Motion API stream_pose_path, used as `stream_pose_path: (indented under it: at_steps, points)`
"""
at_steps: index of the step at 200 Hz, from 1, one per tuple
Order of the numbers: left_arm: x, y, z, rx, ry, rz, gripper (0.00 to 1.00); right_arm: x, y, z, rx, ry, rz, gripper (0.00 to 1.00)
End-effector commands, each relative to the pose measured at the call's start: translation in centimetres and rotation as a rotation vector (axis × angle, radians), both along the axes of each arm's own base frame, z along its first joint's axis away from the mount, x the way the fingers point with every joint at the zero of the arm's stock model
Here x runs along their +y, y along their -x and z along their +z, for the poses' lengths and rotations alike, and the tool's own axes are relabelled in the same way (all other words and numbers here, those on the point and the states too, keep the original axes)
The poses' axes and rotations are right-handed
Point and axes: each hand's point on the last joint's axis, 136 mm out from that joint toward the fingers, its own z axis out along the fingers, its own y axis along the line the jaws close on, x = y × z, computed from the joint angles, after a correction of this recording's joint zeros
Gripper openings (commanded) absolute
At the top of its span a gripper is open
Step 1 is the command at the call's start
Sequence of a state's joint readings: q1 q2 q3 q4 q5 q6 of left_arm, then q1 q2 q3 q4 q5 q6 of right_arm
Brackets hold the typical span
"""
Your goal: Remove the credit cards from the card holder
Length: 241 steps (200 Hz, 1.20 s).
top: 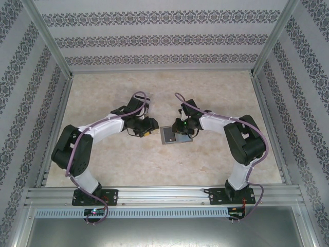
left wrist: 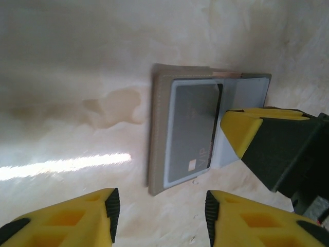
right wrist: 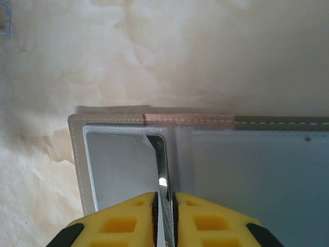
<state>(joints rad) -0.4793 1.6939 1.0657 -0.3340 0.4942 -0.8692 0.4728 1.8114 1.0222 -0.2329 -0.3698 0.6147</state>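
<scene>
The card holder (top: 167, 136) lies open and flat on the table (top: 154, 170), near its middle and between the two arms. The left gripper (top: 146, 131) is just to its left and the right gripper (top: 183, 135) is over its right half. A card (left wrist: 193, 126) sits in the pocket of the holder's left panel, and its edge beside the spine stands up between the right gripper's fingertips, which touch it from both sides. The left gripper hangs above the table to the left of the holder's left edge, close to it but not touching.
</scene>
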Motion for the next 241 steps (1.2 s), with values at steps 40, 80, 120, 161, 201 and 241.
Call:
stream_pose_path:
  at_steps: [40,80,120,161,201,241]
  points:
    - [-4.5,-1.5,-1.3,-0.008,0.028,-0.046,0.3,0.2,0.4,-1.3,0.042,-0.022,0.023,0.18]
    - [-4.7,-1.8,-3.0,0.016,0.014,-0.033,0.23,0.1,0.5,-1.3,0.042,-0.022,0.026,0.19]
    - [-4.7,-1.7,-4.3,0.037,-0.009,-0.042,0.16,0.4,0.5,-1.2,0.042,-0.04,0.031,0.18]
    - [-4.2,-1.4,-5.7,0.061,-0.041,-0.044,0.13,0.8,0.5,-0.8,0.035,-0.079,0.041,0.18]
    - [-3.4,-0.9,-6.8,0.082,-0.092,-0.044,0.11,1.1,0.4,-0.4,0.033,-0.131,0.042,0.17]
    - [-2.7,-0.5,-7.9,0.106,-0.134,-0.043,0.08,1.5,0.2,1.2,0.006,-0.225,0.047,0.16]
